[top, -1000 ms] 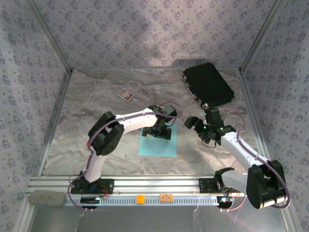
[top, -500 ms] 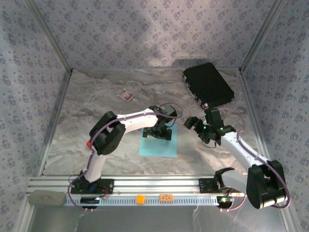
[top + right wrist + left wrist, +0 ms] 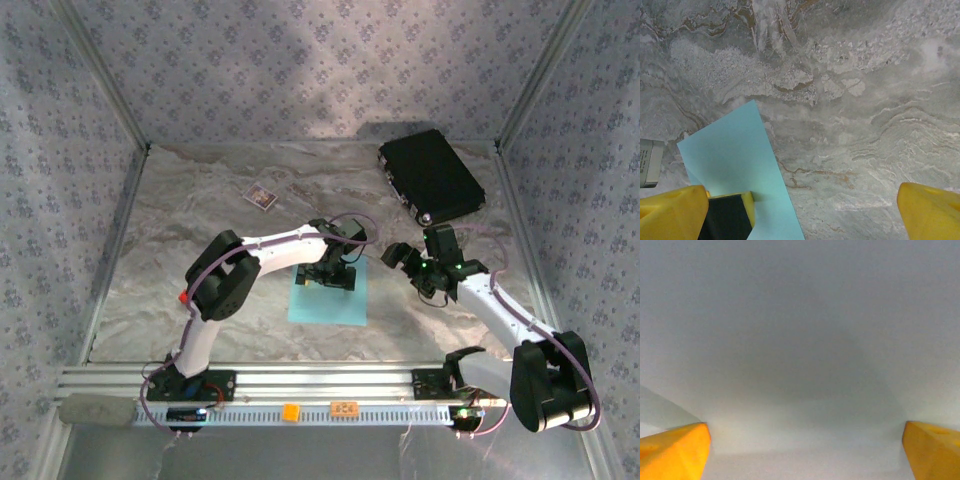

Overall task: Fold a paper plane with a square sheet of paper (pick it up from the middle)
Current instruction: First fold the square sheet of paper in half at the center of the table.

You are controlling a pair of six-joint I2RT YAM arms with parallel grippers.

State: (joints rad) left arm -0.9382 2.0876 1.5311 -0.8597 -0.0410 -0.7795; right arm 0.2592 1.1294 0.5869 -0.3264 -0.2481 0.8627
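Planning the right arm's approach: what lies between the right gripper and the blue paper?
Bare marbled table, seen from the top camera: the open right gripper stands right of the blue paper with nothing between.

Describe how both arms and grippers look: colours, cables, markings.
The left arm and right arm share white links, bulky black joints and thin lilac cables looping alongside. A red-orange spot marks the left elbow; green lights glow near the right wrist. The left gripper and right gripper have yellow wedge-shaped fingers.
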